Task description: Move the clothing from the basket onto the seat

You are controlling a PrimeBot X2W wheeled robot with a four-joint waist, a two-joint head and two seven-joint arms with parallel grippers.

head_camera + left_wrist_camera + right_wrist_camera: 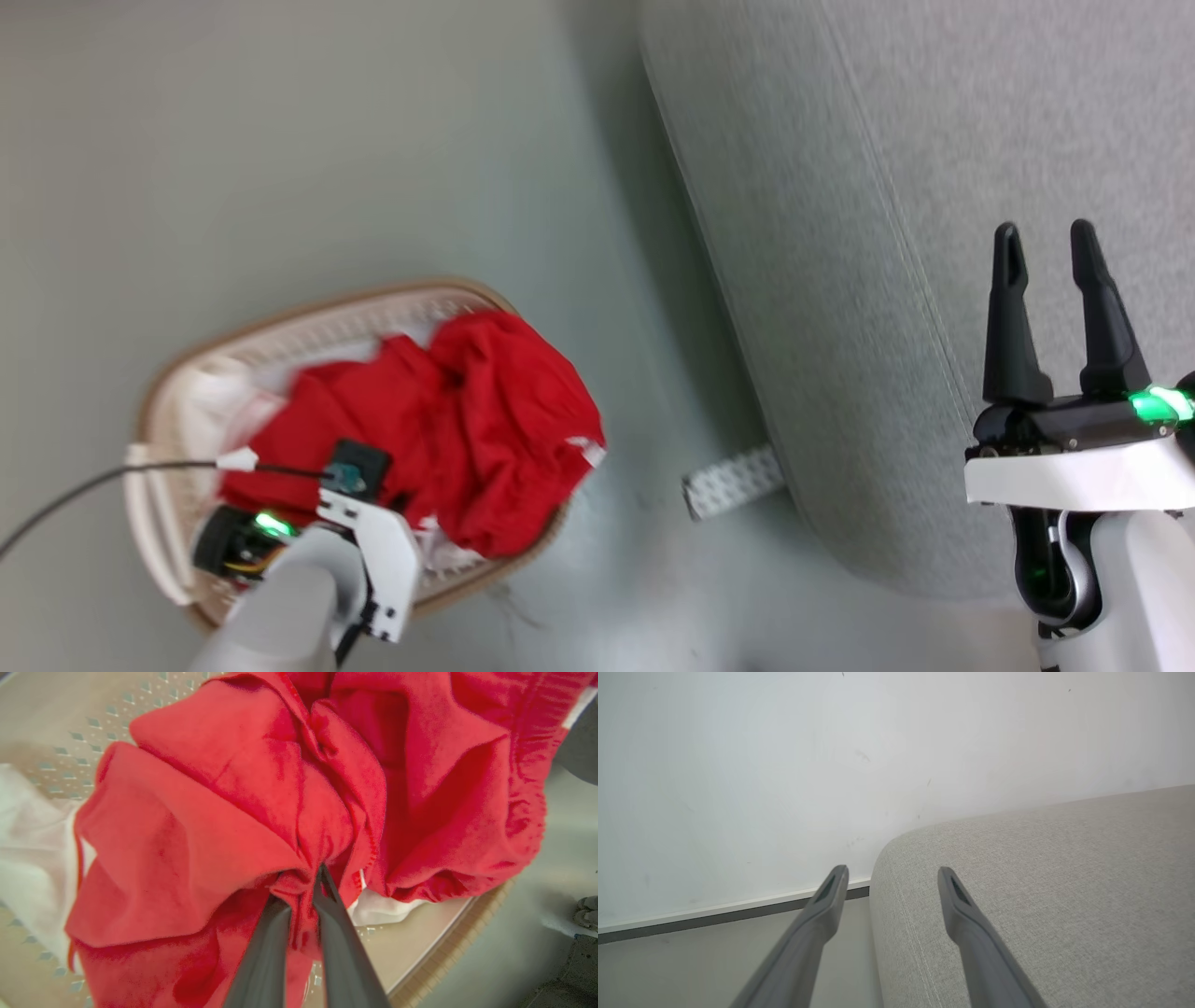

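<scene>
Between the left fingers, clothing is pinched.

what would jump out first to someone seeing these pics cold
The bright red clothing heaped in the basket at the head view's lower left grabs the eye first, with the left gripper pinching a fold of it. Next comes the big grey seat on the right, the right gripper open over it.
</scene>
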